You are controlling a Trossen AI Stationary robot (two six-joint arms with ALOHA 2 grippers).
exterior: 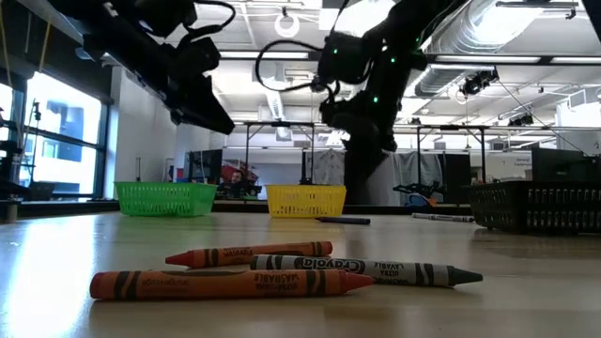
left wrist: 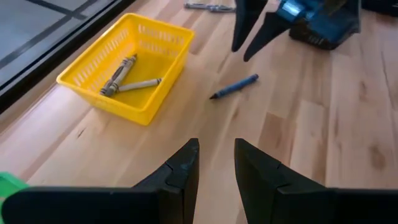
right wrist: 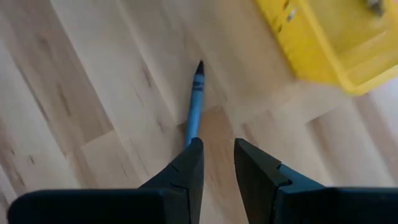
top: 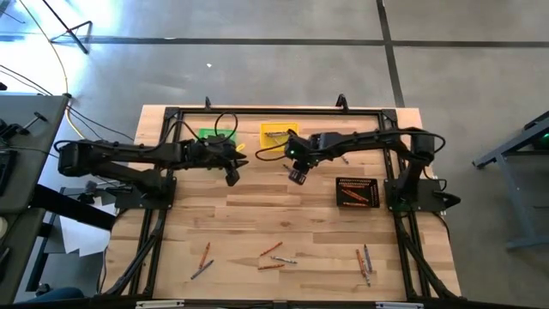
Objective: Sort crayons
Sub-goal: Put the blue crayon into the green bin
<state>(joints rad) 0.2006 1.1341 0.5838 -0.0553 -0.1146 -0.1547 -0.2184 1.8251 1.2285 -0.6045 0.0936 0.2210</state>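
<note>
A blue crayon (right wrist: 194, 106) lies flat on the wood near the yellow bin (top: 279, 133); it also shows in the left wrist view (left wrist: 234, 86). My right gripper (right wrist: 219, 155) hangs above the crayon's blunt end, its fingers a little apart and empty; it also shows in the high view (top: 298, 176). My left gripper (left wrist: 216, 155) hangs beside it, toward the table's left (top: 232, 176), with a narrow gap and empty. Three grey crayons (left wrist: 121, 76) lie in the yellow bin. Several orange and grey crayons (top: 273, 259) lie near the table's near edge.
A green bin (top: 214, 136) stands at the far left, next to the yellow bin. A black bin (top: 358, 192) holding orange crayons stands at the right. Three crayons (exterior: 282, 268) lie close to the low camera. More crayons lie near left (top: 204, 260) and near right (top: 364, 262).
</note>
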